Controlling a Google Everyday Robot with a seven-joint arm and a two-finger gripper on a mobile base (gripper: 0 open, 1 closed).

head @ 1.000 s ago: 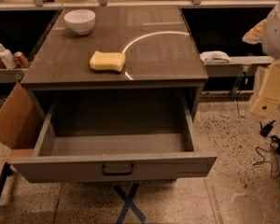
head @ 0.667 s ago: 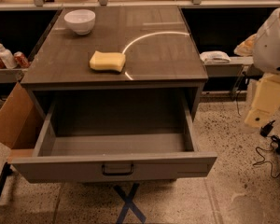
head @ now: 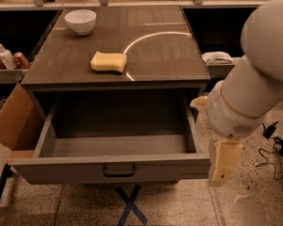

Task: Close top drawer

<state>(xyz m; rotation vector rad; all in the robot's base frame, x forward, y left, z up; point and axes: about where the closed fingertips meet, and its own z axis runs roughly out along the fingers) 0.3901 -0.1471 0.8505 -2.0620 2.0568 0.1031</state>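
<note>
hanging in the lower right of the frame, the cream-coloured gripper (head: 224,166) points down from the bulky white robot arm (head: 254,93), just beside the right end of the drawer's front panel. whether it touches the panel is hard to say from this angle, and i cannot tell if it is wide or narrow; it does not seem to hold anything.

the wide, deep grey top drawer (head: 61,169) stands pulled fully out from under the dark wood-grain table top (head: 170,55), filling the lower middle of the frame. its inside looks empty, and its small black loop handle (head: 119,171) sits at the centre of the front panel, well left of the gripper.

on the table top lie a yellow sponge (head: 108,61) near the middle and a white bowl (head: 80,21) toward the upper left. a brown cardboard box (head: 12,121) leans against the drawer's left side.

judging by this, the step in hand is the approach: the drawer is not yet pushed at all. the next move likely calls for bringing the gripper round to the face of the front panel, nearer its centre, then pushing straight toward the top of the frame so the drawer slides in without skewing.
</note>
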